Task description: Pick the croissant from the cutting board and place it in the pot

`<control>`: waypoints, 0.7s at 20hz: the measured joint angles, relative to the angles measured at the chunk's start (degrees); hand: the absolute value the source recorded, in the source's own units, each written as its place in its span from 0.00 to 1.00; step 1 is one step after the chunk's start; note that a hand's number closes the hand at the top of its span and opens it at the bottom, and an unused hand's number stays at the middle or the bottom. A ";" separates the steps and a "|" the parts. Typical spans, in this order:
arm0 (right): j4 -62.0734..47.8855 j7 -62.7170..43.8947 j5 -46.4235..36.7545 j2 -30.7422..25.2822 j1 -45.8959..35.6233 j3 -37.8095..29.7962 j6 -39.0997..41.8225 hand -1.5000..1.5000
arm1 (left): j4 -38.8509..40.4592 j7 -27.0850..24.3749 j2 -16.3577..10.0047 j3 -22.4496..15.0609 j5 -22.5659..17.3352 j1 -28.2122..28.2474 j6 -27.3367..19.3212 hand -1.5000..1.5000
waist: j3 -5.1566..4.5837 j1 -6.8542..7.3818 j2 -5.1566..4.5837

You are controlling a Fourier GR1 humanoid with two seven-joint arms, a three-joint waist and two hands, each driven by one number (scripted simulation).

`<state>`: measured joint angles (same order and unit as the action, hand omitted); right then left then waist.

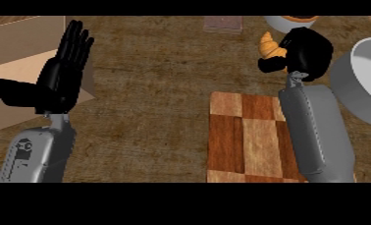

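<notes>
Carrying the croissant (269, 46) toward the pot (358, 79) looks like the step in hand: lifted off the cutting board (243, 140), not yet placed. Seen now past the board's far edge, over bare counter (159, 86), with its pale curved body sticking out to the left of the right hand (308, 49). Pinched at its right end between curled fingers and thumb; how much of the pastry sits inside the grasp is hidden by the hand itself.

Best done by swinging rightward and slightly nearer, since the pot's grey wall shows just beside the right wrist at the view's right edge, only partly in frame. Worth holding enough height to pass over the rim rather than into it; height cannot be read from this steep view, so better to err high. Worth steering clear of the pale bowl (286, 21) just beyond the croissant, which seems the likeliest thing to clip. Release only once the whole croissant, protruding tip included, sits over the opening, then spread the fingers and lift straight up. Probably soft and flaky, so no squeezing tighter on the way.

Left hand (62, 71) at the view's left, spread flat with fingers up, resting, well apart from all this and not needed. Small pinkish block (223, 24) at the far edge, out of the path.
</notes>
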<state>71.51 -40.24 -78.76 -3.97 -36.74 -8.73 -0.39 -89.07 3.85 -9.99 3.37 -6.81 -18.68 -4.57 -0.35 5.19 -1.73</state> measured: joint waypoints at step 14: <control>-12.96 -24.66 -28.50 -3.61 -19.60 -4.12 -5.96 1.00 | 1.41 -0.45 -0.30 1.33 0.04 0.29 -0.48 0.50 | 0.24 -2.27 0.94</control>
<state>58.55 -64.90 -107.26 -7.58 -56.35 -12.85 -6.35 -87.65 3.40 -10.28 4.70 -6.78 -18.39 -5.05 -0.11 2.92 -0.79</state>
